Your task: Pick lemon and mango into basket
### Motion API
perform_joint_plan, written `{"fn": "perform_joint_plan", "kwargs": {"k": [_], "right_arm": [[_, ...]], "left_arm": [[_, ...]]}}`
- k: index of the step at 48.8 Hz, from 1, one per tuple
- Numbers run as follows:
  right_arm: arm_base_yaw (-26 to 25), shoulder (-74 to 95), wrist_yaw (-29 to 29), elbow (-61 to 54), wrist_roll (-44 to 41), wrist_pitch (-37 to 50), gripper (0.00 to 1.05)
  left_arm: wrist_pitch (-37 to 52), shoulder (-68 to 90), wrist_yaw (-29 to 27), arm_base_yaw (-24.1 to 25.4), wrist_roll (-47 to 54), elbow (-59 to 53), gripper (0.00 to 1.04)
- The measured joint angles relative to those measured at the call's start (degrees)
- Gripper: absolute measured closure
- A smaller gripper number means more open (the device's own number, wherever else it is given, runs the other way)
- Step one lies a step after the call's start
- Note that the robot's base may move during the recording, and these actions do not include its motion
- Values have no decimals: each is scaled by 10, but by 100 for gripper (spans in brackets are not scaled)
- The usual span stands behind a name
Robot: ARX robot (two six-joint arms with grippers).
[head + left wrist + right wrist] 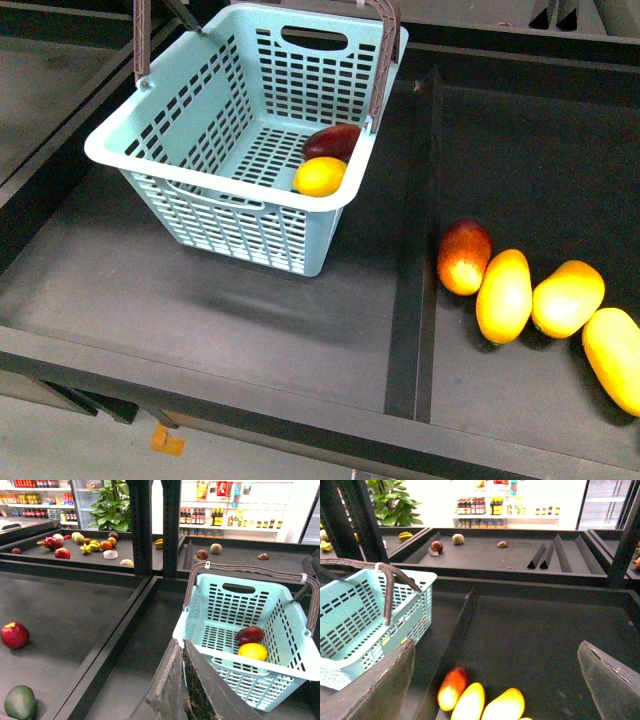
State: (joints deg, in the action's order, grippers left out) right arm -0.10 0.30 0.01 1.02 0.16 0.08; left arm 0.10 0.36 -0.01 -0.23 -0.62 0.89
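Observation:
The light blue basket (210, 215) stands on the dark shelf at the left of the divider. Inside it, against the right wall, lie the yellow lemon (320, 176) and the dark red mango (332, 141), touching each other. The left wrist view shows the same basket (295, 665) with the lemon (252, 651) and mango (249, 634) in it; my left gripper (183, 647) is shut and empty, well back from the basket. My right gripper (496, 665) is open and empty above the fruits right of the divider. Neither arm shows in the front view.
A raised divider (425, 230) splits the shelf. To its right lie a red-and-yellow fruit (464, 256) and three long yellow-orange fruits (505, 296). Left of the basket's bay, a red fruit (14, 634) and a green one (20, 702) lie in another bay. Further shelves hold more fruit.

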Motion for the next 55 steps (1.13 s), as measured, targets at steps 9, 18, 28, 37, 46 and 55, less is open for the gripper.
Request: {"fn": "perform_joint_plan", "kwargs": {"k": [9,18,28,37,46,55], "right_arm": [[0,0,0,0,0,0,9],[0,0,0,0,0,0,9],[0,0,0,0,0,0,9],[0,0,0,0,0,0,9],[0,0,0,0,0,0,9],[0,0,0,0,0,0,9]], "left_arm": [[0,0,0,0,0,0,102],[0,0,0,0,0,0,102],[0,0,0,0,0,0,63],[0,0,0,0,0,0,28],[0,0,0,0,1,0,8],[0,0,0,0,1,0,7]]}}
